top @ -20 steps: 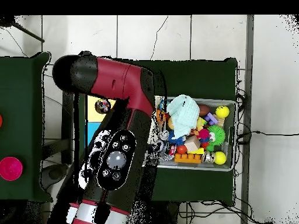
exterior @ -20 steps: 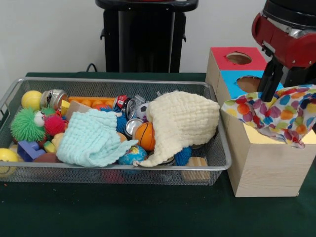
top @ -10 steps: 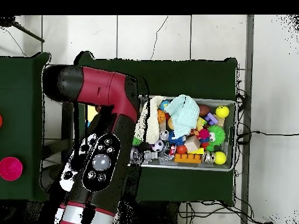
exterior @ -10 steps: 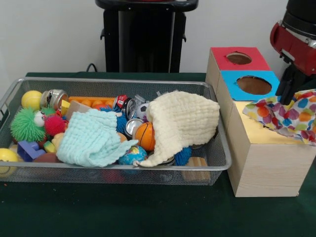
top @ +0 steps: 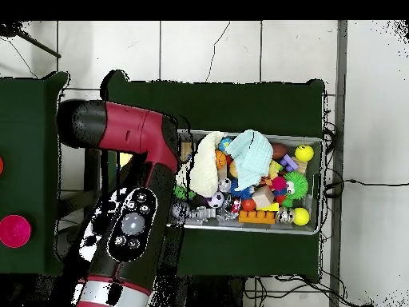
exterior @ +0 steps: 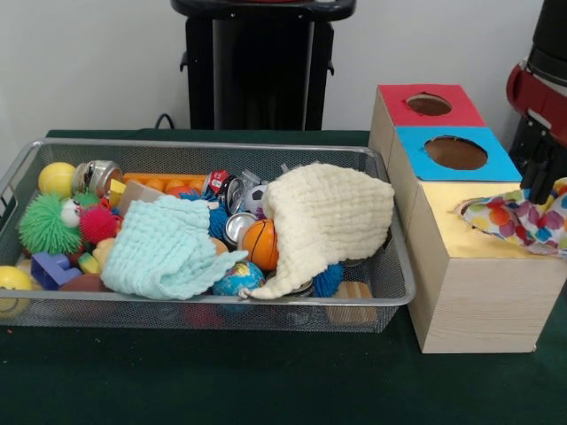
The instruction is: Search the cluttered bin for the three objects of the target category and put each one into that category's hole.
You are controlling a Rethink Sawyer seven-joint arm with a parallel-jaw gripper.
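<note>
- Spotted cloth (exterior: 521, 221) hangs crumpled from my jaws over the yellow top of the sorting box (exterior: 478, 292), at its right edge.
- It looks light, limp and snag-prone; I'm pinching a fold.
- My jaws are clenched.
</note>
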